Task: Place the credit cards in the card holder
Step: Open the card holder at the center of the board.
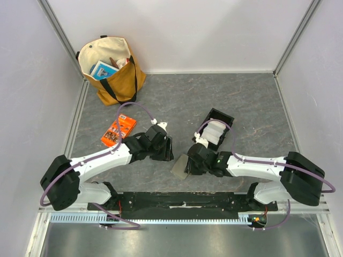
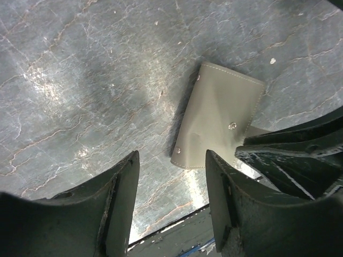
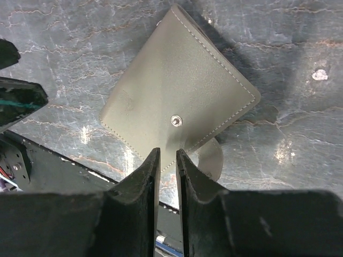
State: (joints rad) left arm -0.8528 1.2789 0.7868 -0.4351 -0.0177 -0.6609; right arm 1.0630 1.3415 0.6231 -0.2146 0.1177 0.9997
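The olive-grey card holder (image 1: 179, 167) is near the table's front edge, between my two grippers, folded shut with its snap stud facing up. In the right wrist view the card holder (image 3: 177, 96) is tilted, and its near corner sits between the tips of my right gripper (image 3: 165, 152). Those jaws are closed to a thin slit on it. My left gripper (image 2: 171, 155) hangs open just left of the card holder (image 2: 217, 115), with table and a corner of the card holder showing between its fingers. The pale credit cards (image 1: 214, 133) lie stacked in a black tray (image 1: 225, 119) behind the right gripper (image 1: 188, 165).
An orange printed packet (image 1: 118, 131) lies left of the left gripper (image 1: 167, 151). A tan tote bag (image 1: 110, 67) with items inside stands in the back left corner. White walls close in the grey table on three sides. The black arm mount (image 1: 182, 201) runs along the front.
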